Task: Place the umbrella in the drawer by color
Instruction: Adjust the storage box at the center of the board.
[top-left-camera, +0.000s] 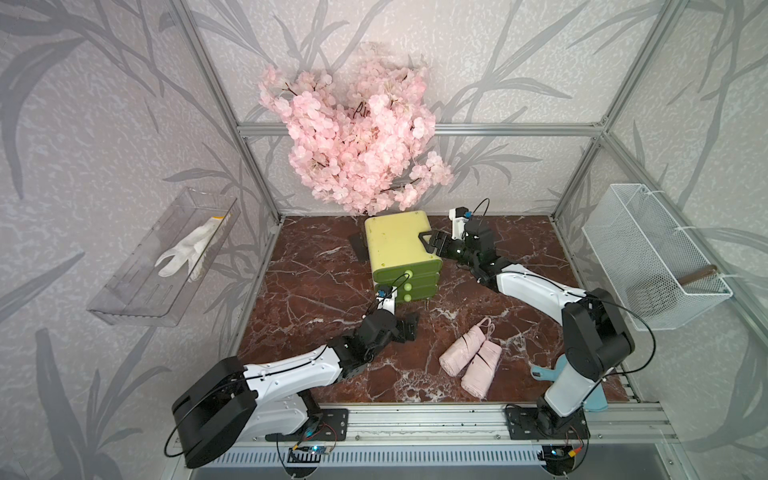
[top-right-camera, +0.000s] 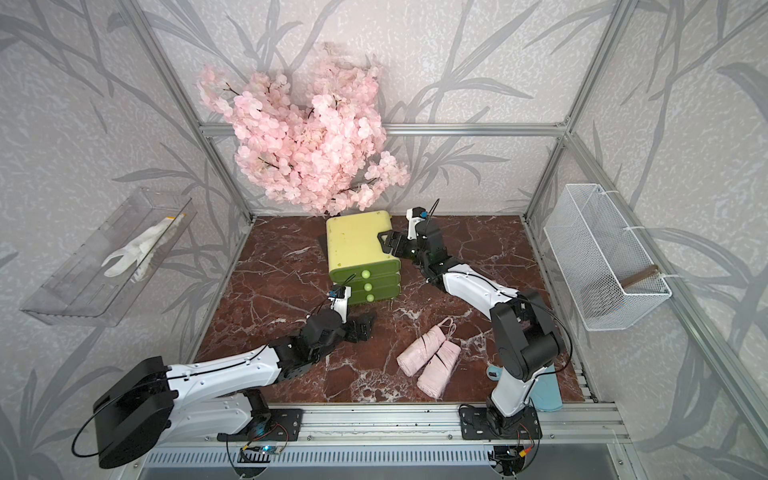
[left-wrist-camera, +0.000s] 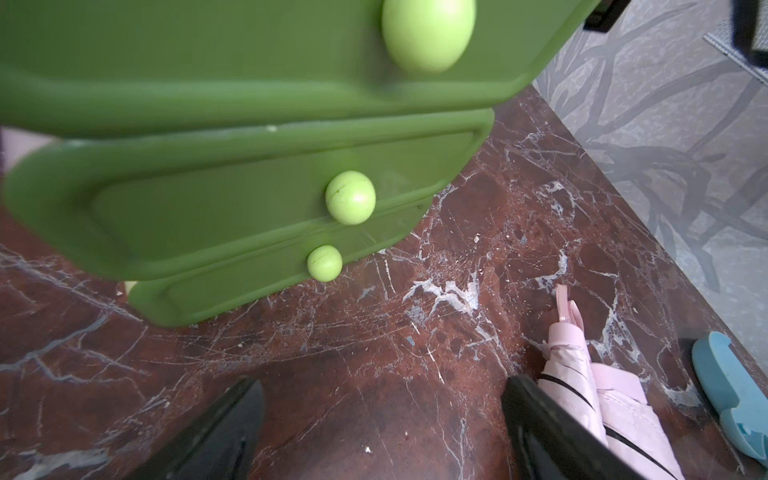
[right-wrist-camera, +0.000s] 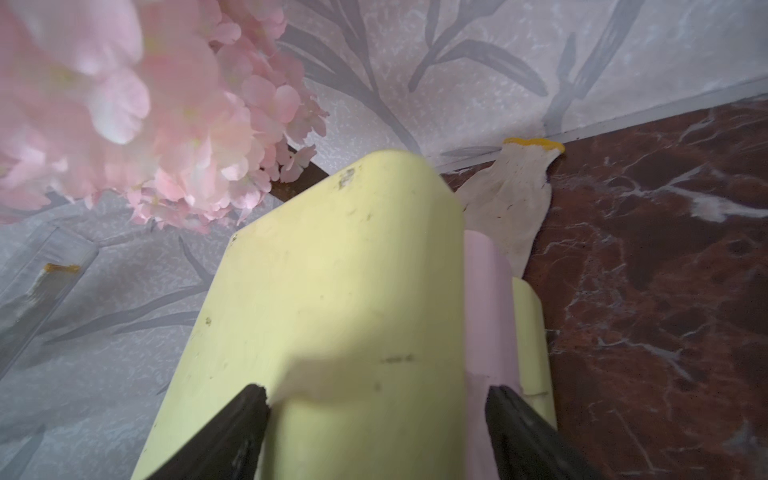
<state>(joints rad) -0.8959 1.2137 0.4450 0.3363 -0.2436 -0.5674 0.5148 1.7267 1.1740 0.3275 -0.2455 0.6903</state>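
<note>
Both top views: the green drawer unit (top-left-camera: 397, 245) (top-right-camera: 359, 245) is standing at the back middle of the marble table (top-left-camera: 316, 266), its three drawer fronts facing the arms. Two folded pink umbrellas (top-left-camera: 461, 351) (top-right-camera: 419, 347) are lying side by side, touching, on the table in front of the unit, toward the right arm's base. The left gripper (top-left-camera: 409, 328) is hanging low just before the bottom drawer. The right gripper (top-left-camera: 432, 243) is sitting at the unit's right top edge.

Left wrist: the left gripper (left-wrist-camera: 380, 386) is showing fingers spread wide over bare marble, nothing between them. Drawer knobs (left-wrist-camera: 350, 197) are lining up ahead. The pink umbrellas (left-wrist-camera: 569, 365) are lying just beside one finger, with a blue plastic piece (left-wrist-camera: 723, 374) beyond them.

Right wrist: the right gripper (right-wrist-camera: 376, 392) is standing wide, with the unit's pale yellow top (right-wrist-camera: 332, 270) reaching in between the fingers. Cannot tell whether they are pressing on it. A white glove (right-wrist-camera: 511, 195) is lying behind the unit.
</note>
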